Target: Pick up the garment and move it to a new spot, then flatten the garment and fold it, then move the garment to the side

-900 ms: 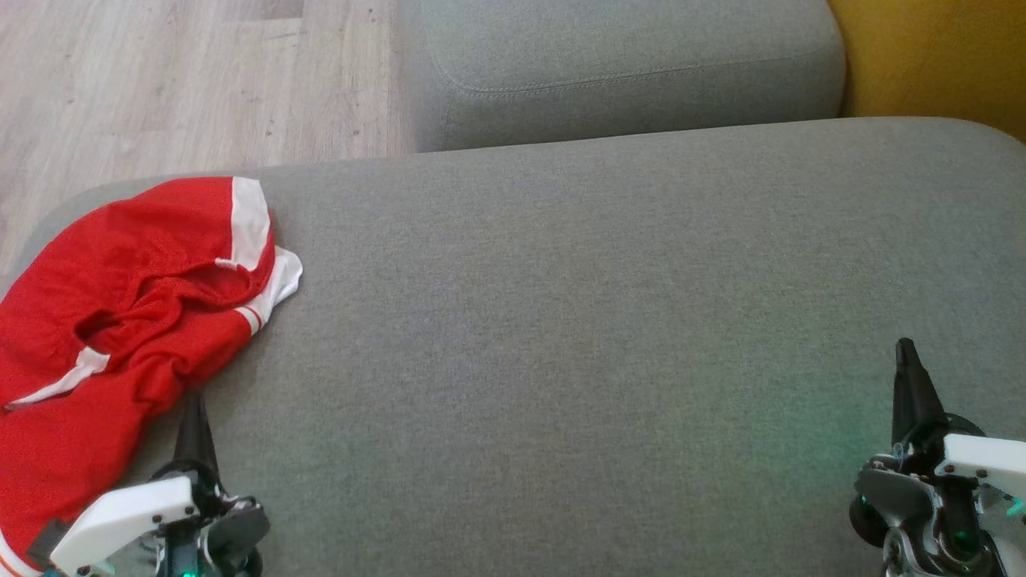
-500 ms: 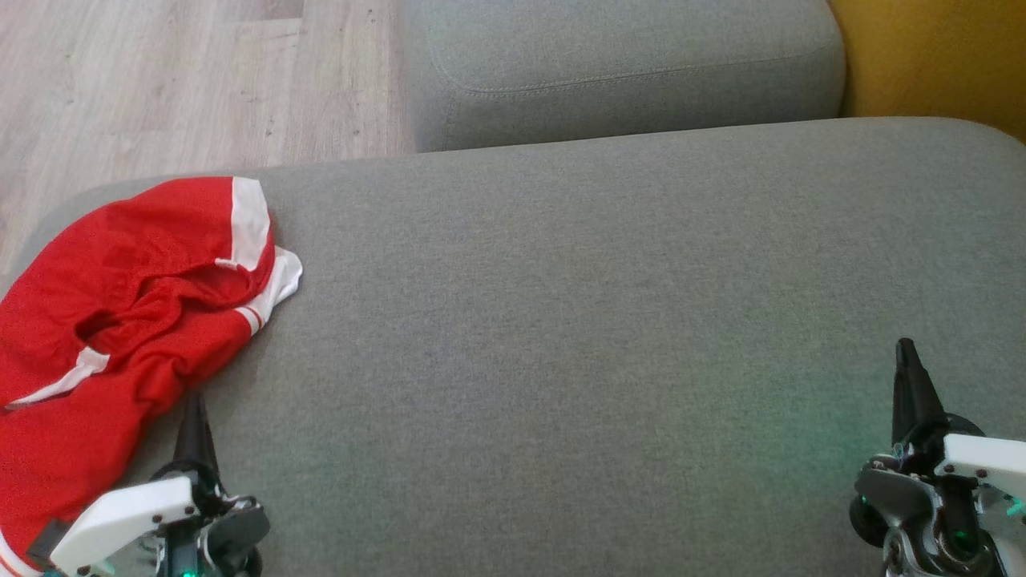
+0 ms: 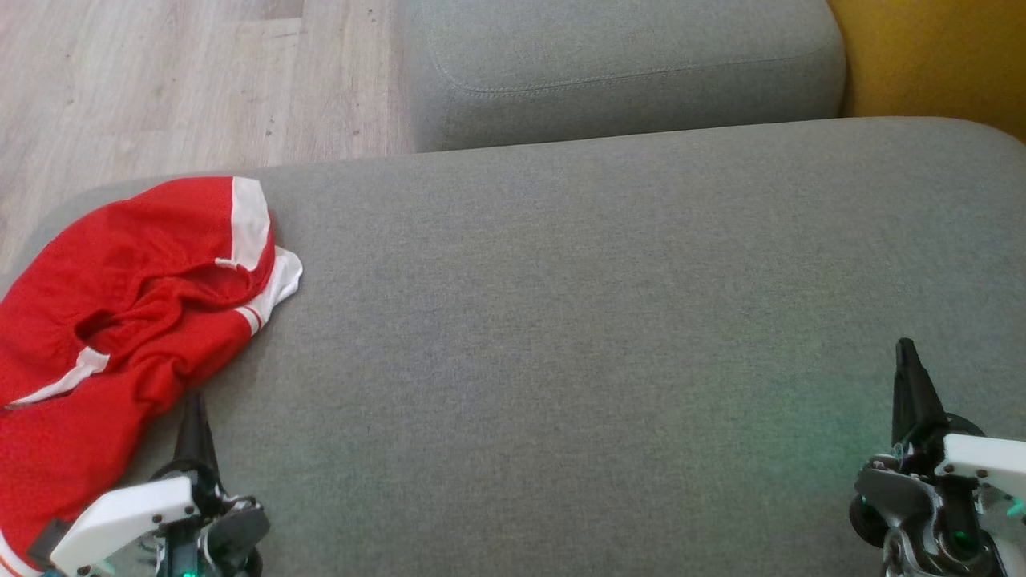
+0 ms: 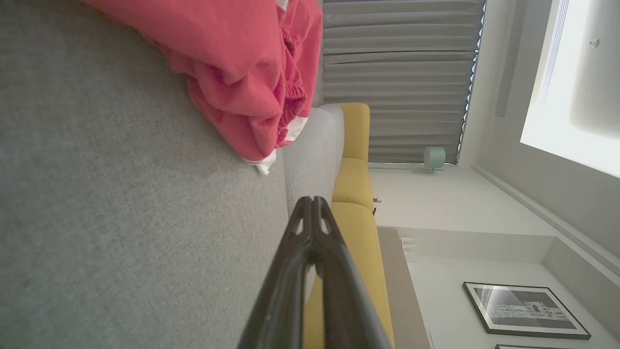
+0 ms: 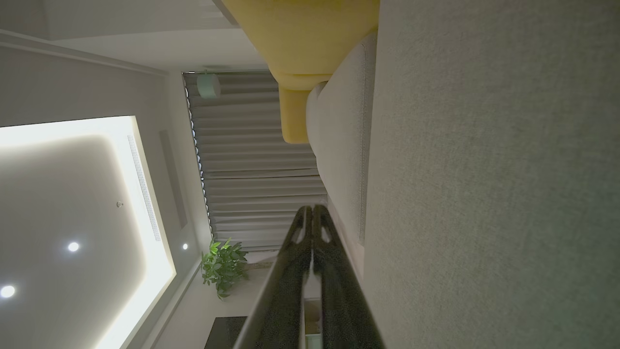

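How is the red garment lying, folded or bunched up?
Bunched up: the red garment lies in loose, uneven creases at the left end of the grey cushion, white trim twisted.

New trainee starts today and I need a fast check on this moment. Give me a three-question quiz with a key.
1. True or false: the red garment lies crumpled at the left end of the grey cushion.
2. Of the left gripper and the right gripper, which is nearer the garment?
3. Fill in: both grippers' jaws are ____.

Key: 1 true; 2 left gripper; 3 shut.
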